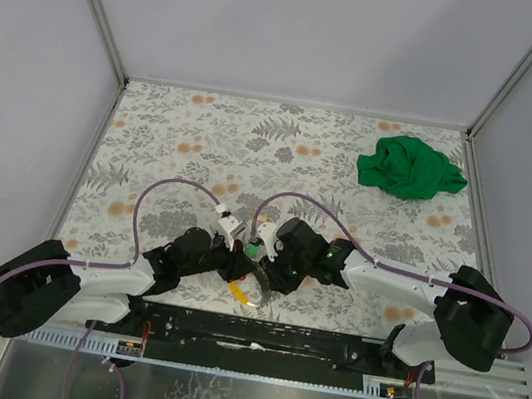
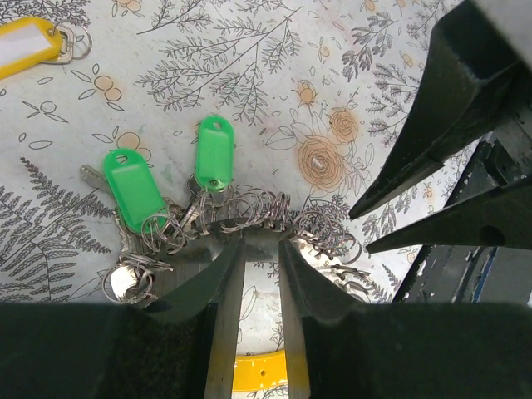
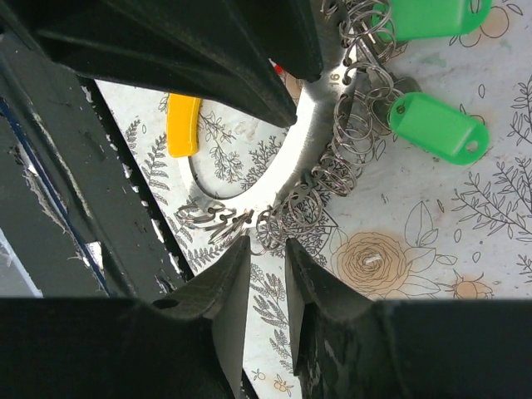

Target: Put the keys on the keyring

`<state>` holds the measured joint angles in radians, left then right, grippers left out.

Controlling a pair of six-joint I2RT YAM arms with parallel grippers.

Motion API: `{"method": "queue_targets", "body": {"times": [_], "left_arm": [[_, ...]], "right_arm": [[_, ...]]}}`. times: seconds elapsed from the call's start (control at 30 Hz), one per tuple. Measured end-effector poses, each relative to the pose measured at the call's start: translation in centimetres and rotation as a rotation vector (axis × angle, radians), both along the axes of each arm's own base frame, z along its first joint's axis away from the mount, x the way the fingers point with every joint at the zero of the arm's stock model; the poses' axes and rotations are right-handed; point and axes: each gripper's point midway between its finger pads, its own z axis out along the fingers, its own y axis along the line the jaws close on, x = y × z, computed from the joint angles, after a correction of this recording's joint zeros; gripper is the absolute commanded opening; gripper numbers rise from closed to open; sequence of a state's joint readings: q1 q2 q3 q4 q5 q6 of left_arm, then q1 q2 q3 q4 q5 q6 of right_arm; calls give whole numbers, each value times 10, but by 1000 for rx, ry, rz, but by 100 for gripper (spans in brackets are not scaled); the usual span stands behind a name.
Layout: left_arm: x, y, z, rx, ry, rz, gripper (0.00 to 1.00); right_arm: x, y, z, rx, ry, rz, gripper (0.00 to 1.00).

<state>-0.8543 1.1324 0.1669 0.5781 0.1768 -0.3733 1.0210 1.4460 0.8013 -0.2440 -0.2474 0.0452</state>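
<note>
The keyring (image 2: 258,226) is a flat silvery loop strung with several small split rings. It also shows in the right wrist view (image 3: 320,125). My left gripper (image 2: 260,243) is shut on its band. Two green-tagged keys (image 2: 133,187) (image 2: 214,154) hang from it, also seen in the right wrist view (image 3: 436,126). A yellow section of the loop lies beyond my left fingers. A yellow-tagged key (image 2: 25,41) lies apart on the table. My right gripper (image 3: 268,243) is narrowly open, its tips either side of a small split ring on the loop. Both grippers meet near the table's front (image 1: 252,258).
A green cloth (image 1: 411,167) lies crumpled at the back right. The black rail (image 1: 265,336) runs along the near edge, close in front of the grippers. The floral table (image 1: 205,139) is walled on three sides. Purple cables arch over both arms.
</note>
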Motion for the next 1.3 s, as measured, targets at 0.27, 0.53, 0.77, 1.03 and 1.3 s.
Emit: {"method": "queue_targets", "body": {"times": [0.27,0.53,0.77,1.03,1.3], "left_arm": [[-2,1,-3,1,16,4,22],[-4,4,-5,4,21,6,22],[-4,4,-5,3,21,6,22],[-4,3,-5,2,21,5,22],[-7,5,-8,3,24,-2,22]], "right_arm": [[8,0,-9,-22,-38,20,31],[14,4,-17,-28,-84,79,30],[15,5,-22,-32,-92,111,27],[13,3,-33,-60,-75,118,24],[16,7,-33,-49,-92,128,6]]}}
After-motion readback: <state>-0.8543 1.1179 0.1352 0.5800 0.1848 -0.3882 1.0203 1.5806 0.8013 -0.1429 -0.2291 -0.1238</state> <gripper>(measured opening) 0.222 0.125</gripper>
